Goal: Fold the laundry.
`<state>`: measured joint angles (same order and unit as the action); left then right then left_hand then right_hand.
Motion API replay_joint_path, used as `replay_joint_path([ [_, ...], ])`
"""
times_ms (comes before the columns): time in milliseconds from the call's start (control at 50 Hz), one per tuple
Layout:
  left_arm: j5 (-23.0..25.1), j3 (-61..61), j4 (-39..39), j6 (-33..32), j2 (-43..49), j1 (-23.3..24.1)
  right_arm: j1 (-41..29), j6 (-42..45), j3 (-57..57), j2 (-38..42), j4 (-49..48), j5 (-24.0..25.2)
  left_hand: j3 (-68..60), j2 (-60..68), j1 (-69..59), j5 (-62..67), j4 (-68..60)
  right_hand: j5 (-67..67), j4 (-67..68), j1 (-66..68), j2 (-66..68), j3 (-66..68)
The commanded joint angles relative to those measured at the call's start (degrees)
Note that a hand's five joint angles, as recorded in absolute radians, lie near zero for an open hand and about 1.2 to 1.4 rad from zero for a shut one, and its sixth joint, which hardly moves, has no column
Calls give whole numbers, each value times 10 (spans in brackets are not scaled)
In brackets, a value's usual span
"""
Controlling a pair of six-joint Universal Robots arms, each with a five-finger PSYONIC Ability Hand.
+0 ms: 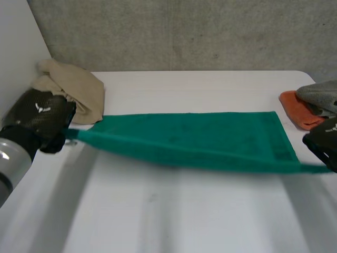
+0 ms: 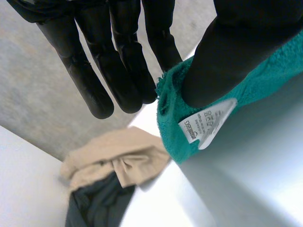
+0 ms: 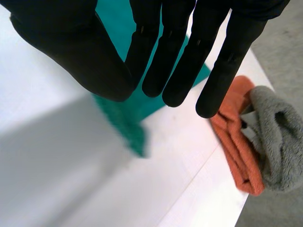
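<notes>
You can see the long green fluffy towel (image 1: pixel 200 139) stretched across the middle of the white table (image 1: pixel 184 216). Its near edge is held up a little. Your left hand (image 1: pixel 42 116) holds the near left corner. Its thumb pinches the towel against a straight finger, right by the small white tag (image 2: pixel 206 124). Your right hand (image 1: pixel 324 139) holds the near right corner, thumb squeezed against its straight fingers. A crumpled beige cloth (image 1: pixel 79 89) sits just behind the left hand. A folded orange cloth (image 1: pixel 297 108) and a grey fluffy cloth (image 1: pixel 321 95) lie near the right hand.
</notes>
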<state>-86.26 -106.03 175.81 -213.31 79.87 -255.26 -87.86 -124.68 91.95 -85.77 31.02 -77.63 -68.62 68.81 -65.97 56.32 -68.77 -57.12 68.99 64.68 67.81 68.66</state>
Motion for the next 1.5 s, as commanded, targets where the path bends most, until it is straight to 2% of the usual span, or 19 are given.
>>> replay_joint_path([
  [20,-1,-20,-38,-53,41,3,10,59,48,8,-11,12,-114,112,-140,137,-112,-129,110,153,122,113],
  [140,-8,41,-9,-65,206,4,-7,30,2,133,-117,4,-114,112,-140,137,-112,-129,110,153,122,113],
  [260,-18,117,41,-56,291,14,-66,-9,-53,183,-181,-16,-114,112,-140,137,-112,-129,110,153,122,113],
  [280,-22,129,51,-51,305,22,-73,-22,-60,183,-192,-23,-114,112,-140,137,-112,32,-51,-8,-39,-48],
  [360,-27,145,59,-34,318,43,-78,-81,-54,177,-229,-22,-114,112,-140,137,-112,322,-341,-298,-329,-338],
  [500,-29,166,71,-19,322,50,-72,-158,-20,82,-228,-6,-114,112,-140,137,-112,416,-434,-391,-422,-431],
  [600,-34,208,89,-22,351,53,-71,-173,20,59,-144,6,-114,112,-140,137,-112,444,-463,-420,-451,-460],
  [700,-57,250,91,-24,390,53,-70,-175,75,21,-93,16,-114,112,-140,137,-112,444,-463,-420,-451,-460],
  [800,-84,289,92,-23,424,51,-70,-175,144,-2,-142,31,-114,112,-140,137,-112,437,-456,-413,-444,-453],
  [920,-85,296,92,-18,436,53,-69,-172,197,-1,-177,36,-114,112,-140,137,-112,414,-433,-390,-421,-429],
  [1040,-84,287,92,-17,435,55,-68,-168,212,13,-231,30,-114,112,-140,137,-112,370,-389,-346,-377,-386],
  [1160,-84,275,91,-17,435,54,-52,-168,203,76,-296,13,-114,112,-140,137,-112,238,-256,-213,-245,-253],
  [1360,-82,252,90,-18,420,49,-43,-161,194,91,-322,-4,-114,112,-140,137,-112,229,-248,-205,-236,-244],
  [1440,-81,235,89,-18,400,48,-42,-159,193,94,-327,-7,-114,112,-140,137,-112,106,-125,-82,-113,-122],
  [1480,-82,224,88,-17,387,49,-41,-156,188,102,-330,-9,-114,112,-140,137,-112,16,-34,9,-23,-31],
  [1500,-81,219,88,-17,382,49,-40,-154,186,104,-332,-12,-114,112,-140,137,-112,-75,56,99,68,59],
])
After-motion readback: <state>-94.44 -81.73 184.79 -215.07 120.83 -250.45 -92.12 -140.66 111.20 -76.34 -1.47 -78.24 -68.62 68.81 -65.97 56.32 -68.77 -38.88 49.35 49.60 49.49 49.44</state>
